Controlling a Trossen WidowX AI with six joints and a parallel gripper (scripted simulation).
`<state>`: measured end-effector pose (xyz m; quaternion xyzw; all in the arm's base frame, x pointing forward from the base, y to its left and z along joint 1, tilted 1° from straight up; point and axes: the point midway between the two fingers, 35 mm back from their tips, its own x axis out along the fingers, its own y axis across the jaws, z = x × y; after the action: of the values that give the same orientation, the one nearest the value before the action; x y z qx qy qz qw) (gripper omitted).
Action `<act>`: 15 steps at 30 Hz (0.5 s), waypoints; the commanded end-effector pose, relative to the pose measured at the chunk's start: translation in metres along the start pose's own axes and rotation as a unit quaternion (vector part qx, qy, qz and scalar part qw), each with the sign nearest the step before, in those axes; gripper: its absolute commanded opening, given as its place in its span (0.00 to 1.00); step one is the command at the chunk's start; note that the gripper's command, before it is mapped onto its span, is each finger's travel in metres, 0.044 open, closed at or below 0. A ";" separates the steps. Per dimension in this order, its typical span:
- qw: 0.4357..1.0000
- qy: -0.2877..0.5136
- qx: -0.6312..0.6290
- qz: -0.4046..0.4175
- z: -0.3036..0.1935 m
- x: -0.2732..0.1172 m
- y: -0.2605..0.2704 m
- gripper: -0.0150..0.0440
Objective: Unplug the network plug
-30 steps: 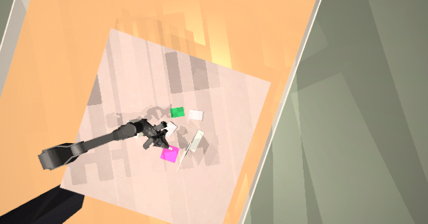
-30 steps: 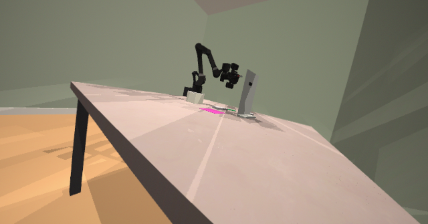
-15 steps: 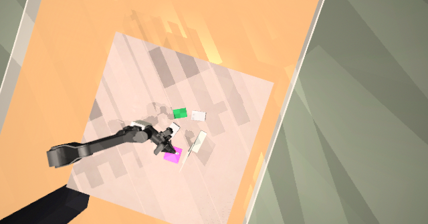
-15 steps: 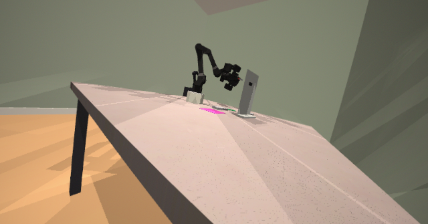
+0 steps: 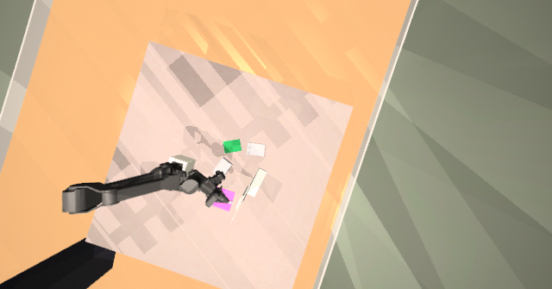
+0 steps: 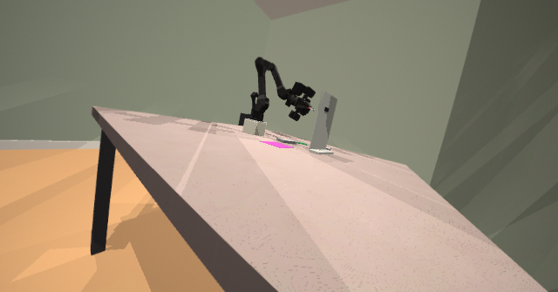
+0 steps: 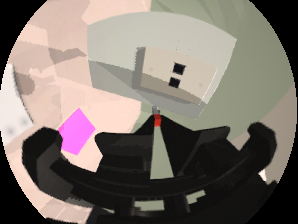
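The upright panel [image 6: 319,131] [image 7: 112,42] stands on the table. Its face carries a pale socket plate [image 7: 159,62] with two dark openings, and no plug sits in either. My gripper [image 5: 229,202] [image 6: 310,108] [image 7: 156,117] is shut on the plug [image 7: 157,120], which shows red with a small grey tip between the fingertips. Gripper and plug are in the air in front of the panel, with a gap to it in the exterior view. The magenta marked square [image 5: 222,208] [image 6: 276,145] [image 7: 76,132] lies on the table, partly hidden under the gripper in the top view. The plug's tab cannot be made out.
A green piece [image 5: 232,146] and a white block [image 5: 256,149] lie beyond the square. Another white block [image 5: 222,166] lies close beside the arm. A pale box [image 5: 185,161] [image 6: 254,126] stands near the arm's base. The panel's foot [image 6: 322,152] rests on the table.
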<state>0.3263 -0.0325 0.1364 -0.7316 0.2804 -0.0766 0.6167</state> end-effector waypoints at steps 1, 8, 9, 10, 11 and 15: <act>1.000 -0.004 -0.005 0.022 -0.007 0.009 0.007 0.25; 0.998 -0.007 -0.012 0.061 -0.019 0.020 0.022 0.25; 0.998 -0.007 -0.012 0.067 -0.021 0.022 0.024 0.25; 0.997 -0.008 -0.012 0.073 -0.023 0.023 0.027 0.25; 0.997 -0.009 -0.013 0.079 -0.025 0.024 0.029 0.25; 0.995 -0.011 -0.013 0.103 -0.033 0.029 0.038 0.25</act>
<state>0.3235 -0.0700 0.1060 -0.7169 0.3376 -0.0148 0.6098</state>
